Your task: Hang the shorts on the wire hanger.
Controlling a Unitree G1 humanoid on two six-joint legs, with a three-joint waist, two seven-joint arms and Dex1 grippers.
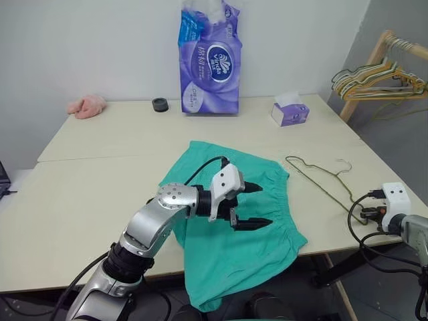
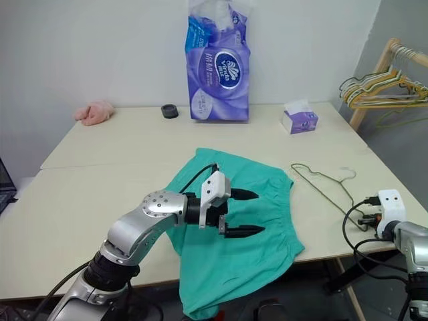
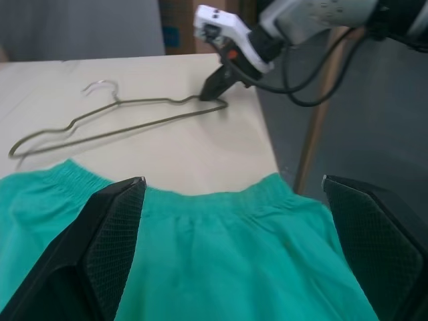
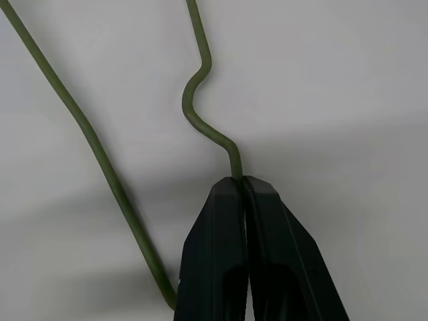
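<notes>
The teal-green shorts lie spread on the table, their lower part drooping over its front edge. My left gripper hovers well above the middle of the shorts, open, with nothing between its fingers. To the right of the shorts, the thin olive-grey wire hanger lies flat on the table with its hook toward the right. My right gripper is shut on the hanger's near corner by the table's right edge; in the left wrist view, the right gripper pinches the wire's end.
A tall purple tissue pack, a small purple tissue box, a black ring and a pink cloth lump stand along the back of the table. A wooden rack with several hangers is off the table at right.
</notes>
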